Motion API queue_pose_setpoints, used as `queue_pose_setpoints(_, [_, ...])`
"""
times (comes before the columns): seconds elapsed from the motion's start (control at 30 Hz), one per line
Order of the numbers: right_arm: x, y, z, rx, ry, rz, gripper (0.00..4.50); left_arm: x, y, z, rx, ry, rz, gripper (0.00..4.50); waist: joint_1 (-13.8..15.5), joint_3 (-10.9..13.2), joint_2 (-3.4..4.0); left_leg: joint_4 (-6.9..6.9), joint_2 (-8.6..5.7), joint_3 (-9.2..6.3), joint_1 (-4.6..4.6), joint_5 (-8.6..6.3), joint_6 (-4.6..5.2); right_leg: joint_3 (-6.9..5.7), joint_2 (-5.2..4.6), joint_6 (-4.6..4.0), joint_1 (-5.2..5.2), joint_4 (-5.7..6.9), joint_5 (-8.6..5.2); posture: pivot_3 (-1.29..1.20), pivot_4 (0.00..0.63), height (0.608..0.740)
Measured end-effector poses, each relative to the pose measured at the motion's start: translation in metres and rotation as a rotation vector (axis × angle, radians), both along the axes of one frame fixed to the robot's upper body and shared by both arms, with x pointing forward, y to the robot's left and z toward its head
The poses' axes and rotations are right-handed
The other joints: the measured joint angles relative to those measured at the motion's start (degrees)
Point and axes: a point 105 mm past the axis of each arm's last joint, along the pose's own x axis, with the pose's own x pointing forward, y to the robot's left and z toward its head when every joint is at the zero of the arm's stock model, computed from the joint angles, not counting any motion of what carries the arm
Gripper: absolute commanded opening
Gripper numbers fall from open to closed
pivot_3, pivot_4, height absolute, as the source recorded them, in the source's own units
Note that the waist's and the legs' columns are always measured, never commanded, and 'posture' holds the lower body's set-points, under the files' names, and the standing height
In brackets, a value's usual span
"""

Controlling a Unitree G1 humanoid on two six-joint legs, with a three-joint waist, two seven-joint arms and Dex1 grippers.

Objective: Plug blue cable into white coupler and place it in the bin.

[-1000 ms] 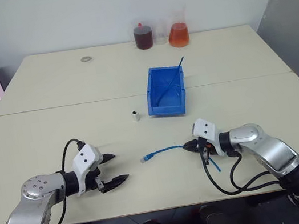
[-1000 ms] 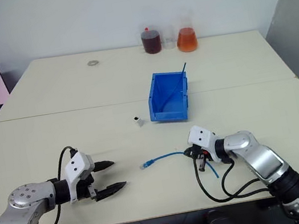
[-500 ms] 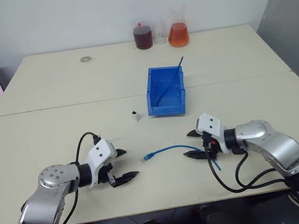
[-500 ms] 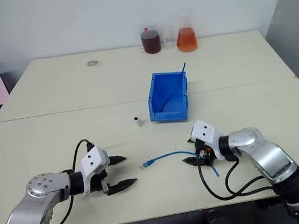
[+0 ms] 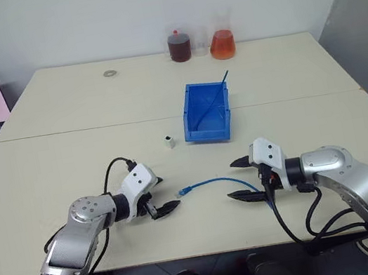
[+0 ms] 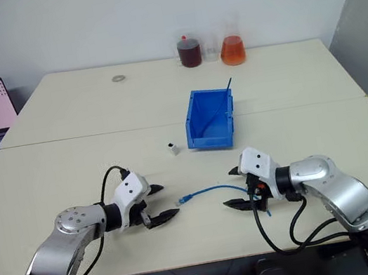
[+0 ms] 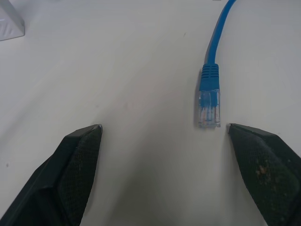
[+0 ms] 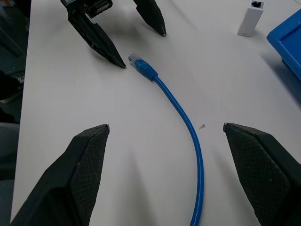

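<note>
You've got a pale table (image 5: 68,165) carrying the blue cable (image 5: 210,183), the white coupler (image 5: 169,141), the bin (image 5: 205,114), two flasks (image 5: 179,44) and a ring (image 5: 110,73).

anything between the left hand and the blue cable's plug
Nothing: in the left wrist view only bare table separates the open left hand from the blue cable plug.

The thin blue cable (image 5: 210,183) was laid on the table between both grippers' spread fingers, its clear plug (image 7: 209,108) just beyond the left gripper's (image 5: 161,195) fingertips.
</note>
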Motion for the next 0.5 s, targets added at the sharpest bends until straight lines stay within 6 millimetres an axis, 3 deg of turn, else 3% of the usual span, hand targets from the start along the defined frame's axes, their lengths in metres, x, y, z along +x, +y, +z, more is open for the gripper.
queue_pose_setpoints(0.5, [0.002,-0.005,0.000,0.004,-0.020,-0.034,4.18,-0.012,-0.002,-0.005,0.032,0.039,-0.011,0.98,-0.2,-0.1,0.07,-0.04,0.01,0.03,0.13,0.00,0.00,0.04,0.02,-0.01,0.06,-0.01,-0.01,0.00,0.150,0.740])
